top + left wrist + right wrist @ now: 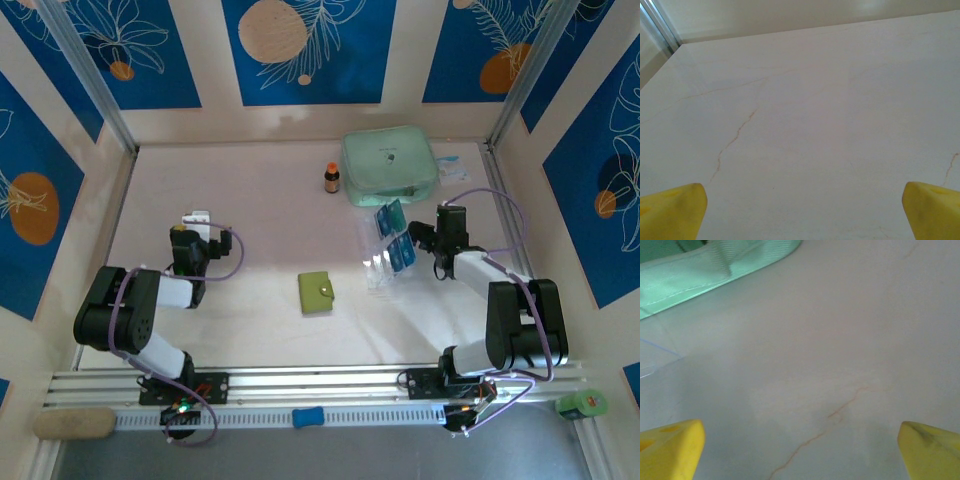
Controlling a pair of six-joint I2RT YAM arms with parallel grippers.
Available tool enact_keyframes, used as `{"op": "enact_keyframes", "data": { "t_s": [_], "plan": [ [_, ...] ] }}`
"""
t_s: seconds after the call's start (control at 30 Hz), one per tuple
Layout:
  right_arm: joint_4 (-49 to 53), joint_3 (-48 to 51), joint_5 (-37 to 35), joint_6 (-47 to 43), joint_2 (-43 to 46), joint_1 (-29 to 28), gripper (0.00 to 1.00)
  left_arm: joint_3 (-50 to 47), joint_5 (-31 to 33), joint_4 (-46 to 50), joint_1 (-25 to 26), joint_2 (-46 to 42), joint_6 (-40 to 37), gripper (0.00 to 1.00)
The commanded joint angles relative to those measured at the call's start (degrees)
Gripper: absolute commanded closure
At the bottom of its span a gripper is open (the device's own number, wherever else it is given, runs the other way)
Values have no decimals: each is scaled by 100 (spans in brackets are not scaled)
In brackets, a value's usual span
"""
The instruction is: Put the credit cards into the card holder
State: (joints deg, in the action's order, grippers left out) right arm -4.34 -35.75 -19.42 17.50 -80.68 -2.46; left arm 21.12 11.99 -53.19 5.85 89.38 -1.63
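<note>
Pale counter (pixel 270 200), mint-green zip case (pixel 389 163) at its back. Left hand (pixel 804 205) and right hand (pixel 800 442) are both spread wide, grasping nothing. The credit cards (pixel 393 238) sit in a clear tray (pixel 372 270) near the right hand. The olive card holder (pixel 317 293) lies closed mid-counter, apart from both hands.

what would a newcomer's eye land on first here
The olive card holder lies shut in the middle of the table, on its own. Right of it, blue cards sit in a clear tray, beside the open right gripper. A mint case sits at the back.
</note>
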Motion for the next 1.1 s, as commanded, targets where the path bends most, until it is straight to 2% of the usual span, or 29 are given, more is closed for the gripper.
{"op": "enact_keyframes", "data": {
  "t_s": [0.0,0.27,0.4,0.6,0.8,1.03,1.07],
  "plan": [
    [-333,70,605,-347,140,-62,1,-29,-74,-206,-40,36,-22,0],
    [-687,182,443,-570,403,203,1,-29,-76,-209,-40,36,-22,0],
    [-1280,391,428,-754,374,328,1,-29,-74,-209,-40,44,-23,0],
    [-2518,826,747,-856,202,422,1,-29,-77,-209,-42,43,-21,0],
    [-2790,788,1271,-842,35,500,1,-27,-83,-209,-39,40,-22,0],
    [-5330,1741,1389,-893,-688,410,1,-29,-83,-201,-40,41,-20,0],
    [-5139,1675,1455,-948,-647,396,1,-25,-83,-201,-40,44,-17,0]
  ]
}}
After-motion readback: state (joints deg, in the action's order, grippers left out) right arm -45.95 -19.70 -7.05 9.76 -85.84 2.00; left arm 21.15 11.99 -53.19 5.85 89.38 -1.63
